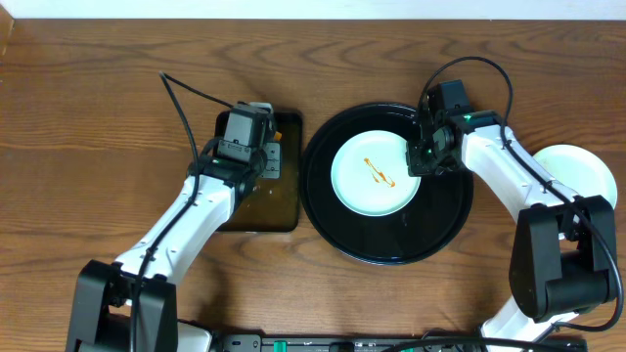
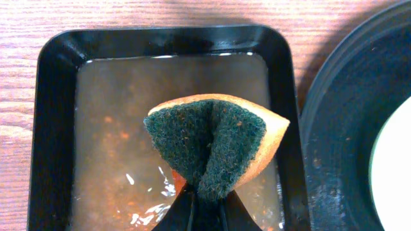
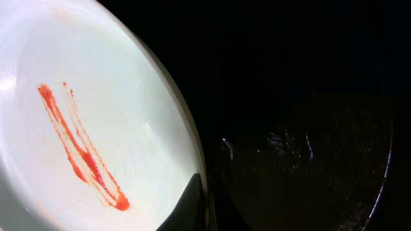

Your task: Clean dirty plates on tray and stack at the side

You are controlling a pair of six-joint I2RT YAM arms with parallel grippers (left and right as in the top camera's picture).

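Now | left gripper (image 2: 204, 208) clamped on folded sponge (image 2: 215, 138) above pan (image 2: 54, 128) of brownish water | right gripper (image 3: 207, 206) pinching rim of sauce-streaked plate (image 3: 96, 83), which lies in tray (image 3: 308, 96) | second plate (image 1: 579, 168) on table right of tray

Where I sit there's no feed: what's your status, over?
Left pincer shut on sponge over pan. Right pincer shut on streaked plate, at rim, on tray. Nothing in the way.
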